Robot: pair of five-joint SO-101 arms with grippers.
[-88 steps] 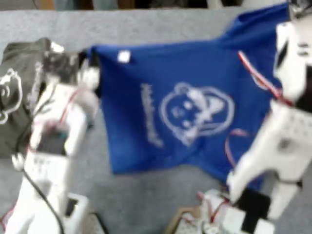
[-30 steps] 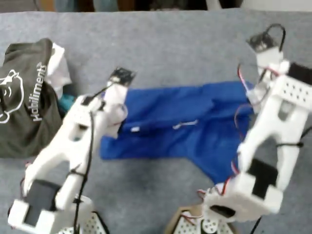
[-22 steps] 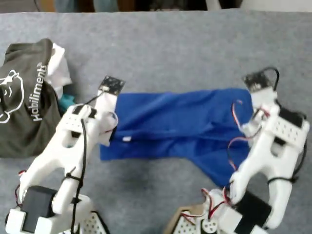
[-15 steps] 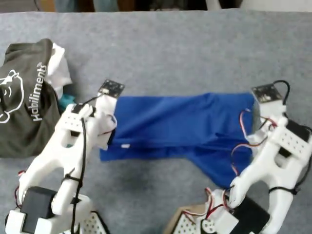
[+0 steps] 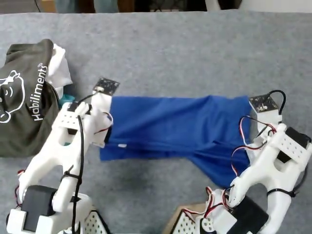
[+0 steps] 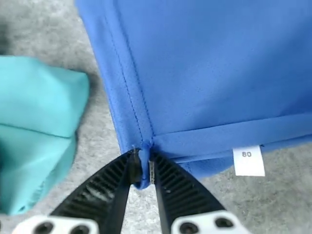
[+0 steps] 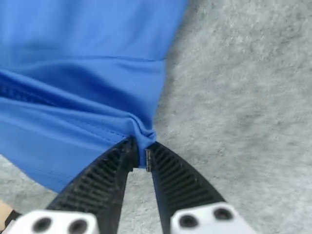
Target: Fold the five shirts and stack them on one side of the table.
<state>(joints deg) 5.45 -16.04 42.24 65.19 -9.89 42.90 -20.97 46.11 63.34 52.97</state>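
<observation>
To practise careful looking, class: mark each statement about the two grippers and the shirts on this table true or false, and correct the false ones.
1. The left gripper is shut on the blue shirt's edge. True.
2. The right gripper hangs open over bare table. False: it is shut on the blue shirt's edge.
3. The blue shirt lies on the dark shirt. False: the two lie apart on the table.
4. A teal cloth lies beside the blue shirt. True.
</observation>
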